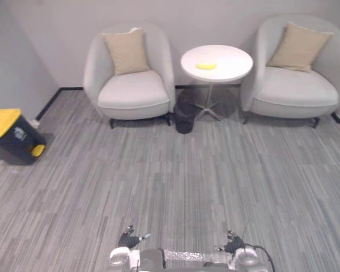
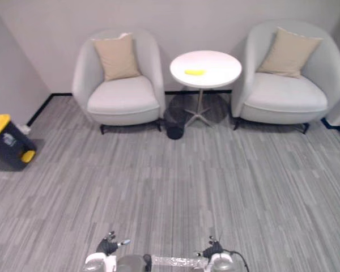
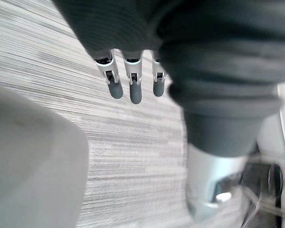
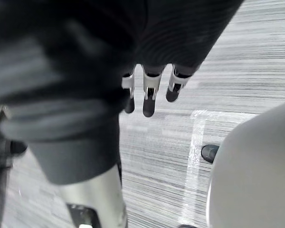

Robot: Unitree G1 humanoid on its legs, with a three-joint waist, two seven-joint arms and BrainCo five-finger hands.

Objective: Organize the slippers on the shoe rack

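My left hand [image 3: 135, 88] hangs over the grey striped carpet [image 3: 133, 142], its silver dark-tipped fingers straight and holding nothing. My right hand [image 4: 149, 95] hangs the same way above the carpet, fingers straight and empty. Both hands are low at my sides, well back from the furniture along the far wall.
Two light grey armchairs [image 1: 133, 93] [image 1: 297, 90] with beige cushions stand against the far wall. Between them is a round white table [image 1: 216, 62] with a yellow thing [image 1: 206, 66] on it and a black wastebasket [image 1: 185, 118] beneath. A yellow-lidded dark bin [image 1: 11, 135] sits at the left. A clear tape strip [image 4: 197, 156] lies on the carpet.
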